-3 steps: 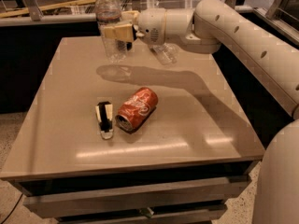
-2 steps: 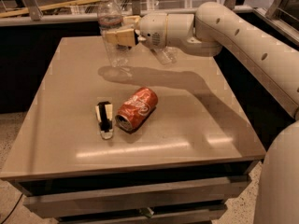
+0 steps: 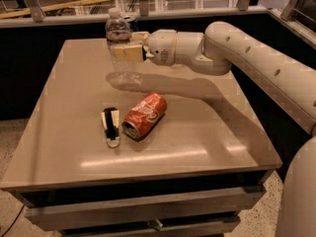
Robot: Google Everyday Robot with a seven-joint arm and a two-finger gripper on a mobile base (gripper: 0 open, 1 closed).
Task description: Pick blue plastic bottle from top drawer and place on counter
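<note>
The blue plastic bottle [image 3: 118,36], clear and ribbed with a white cap, stands upright over the far left part of the counter [image 3: 207,132]. My gripper [image 3: 124,52] reaches in from the right and is shut around the bottle's middle. The bottle's base is at or just above the glossy surface; I cannot tell whether it touches. The top drawer [image 3: 98,216] shows as a pale front under the counter's near edge.
A red cola can [image 3: 144,116] lies on its side near the counter's middle. A small black-and-white object [image 3: 111,126] lies just left of it. A lower drawer front with a metal latch [image 3: 156,225] is below. A railing runs behind the counter.
My gripper has brought the bottle downward and slightly to the right, closer to the counter surface. The can and the small object have not moved.
</note>
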